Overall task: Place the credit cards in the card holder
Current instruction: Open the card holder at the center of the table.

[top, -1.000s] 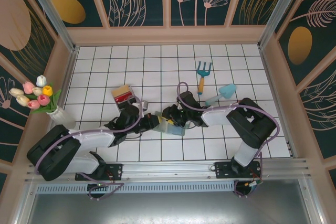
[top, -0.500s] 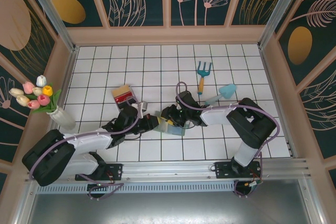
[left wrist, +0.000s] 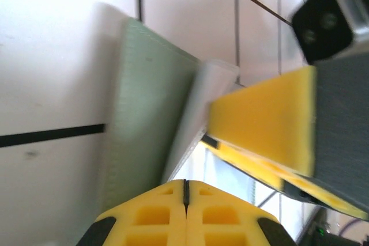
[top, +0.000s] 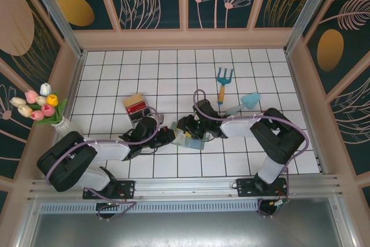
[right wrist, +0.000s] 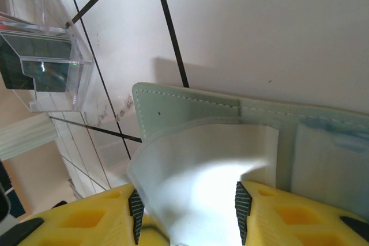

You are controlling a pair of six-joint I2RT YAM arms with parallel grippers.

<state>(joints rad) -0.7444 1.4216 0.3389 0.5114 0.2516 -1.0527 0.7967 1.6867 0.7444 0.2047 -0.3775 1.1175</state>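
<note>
The right gripper (right wrist: 187, 217) has its jaws part-way apart around the pale blue-grey inner flap of the flat grey-green bifold card holder (right wrist: 190, 110). The flap bows up between the pads, and I cannot tell whether they clamp it. The left gripper (left wrist: 185, 191), jaws nearly shut, most likely on something thin, is at the card holder's opposite edge. The small red and dark plastic credit cards (top: 136, 107) lie in a clear plastic tray (right wrist: 81, 67) nearby on the white tiled table (top: 243, 67).
</note>
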